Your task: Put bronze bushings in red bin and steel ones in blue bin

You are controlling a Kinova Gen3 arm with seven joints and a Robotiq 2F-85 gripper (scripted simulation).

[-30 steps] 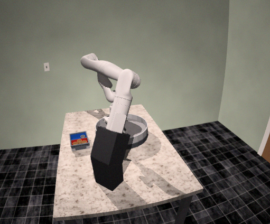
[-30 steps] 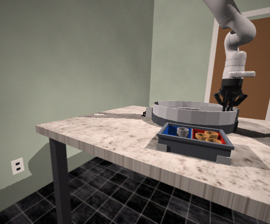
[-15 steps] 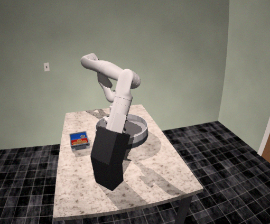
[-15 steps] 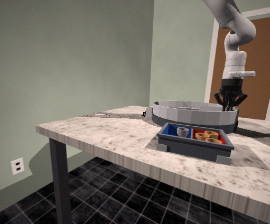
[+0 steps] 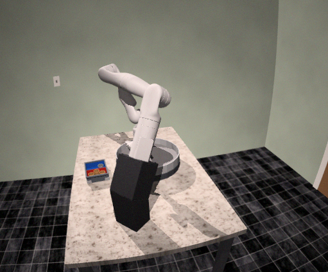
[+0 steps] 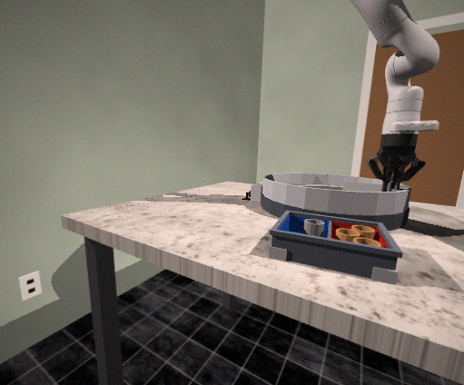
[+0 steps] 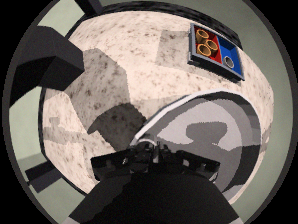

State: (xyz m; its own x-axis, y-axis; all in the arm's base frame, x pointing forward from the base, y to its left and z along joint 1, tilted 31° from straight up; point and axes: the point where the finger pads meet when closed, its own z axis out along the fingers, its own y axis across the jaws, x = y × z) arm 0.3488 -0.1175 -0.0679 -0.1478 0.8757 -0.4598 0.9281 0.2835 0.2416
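Note:
My gripper (image 6: pixel 391 187) (image 7: pixel 156 146) points down at the near side of the turntable (image 5: pixel 174 164) (image 6: pixel 330 200) (image 7: pixel 254 150), its tips partly hidden behind the wall. It is shut on what looks like a steel bushing (image 7: pixel 146 142), a pale grey ring at the fingertips, mostly covered by the fingers. The blue bin (image 5: pixel 91 164) (image 6: pixel 294 222) (image 7: pixel 227 49) holds one steel bushing (image 5: pixel 100 165) (image 6: pixel 314 227) (image 7: pixel 228 62). The red bin (image 6: pixel 337 225) holds three bronze bushings, one of them a bronze bushing (image 6: pixel 362 231) at the back.
The two bins share one dark grey tray (image 5: pixel 99 179) (image 6: pixel 330 261) beside the turntable, with a divider between them. The turntable has a raised wall all round. A small grey block (image 6: pixel 256 192) stands beside the turntable. The arm hides part of the turntable in the top view.

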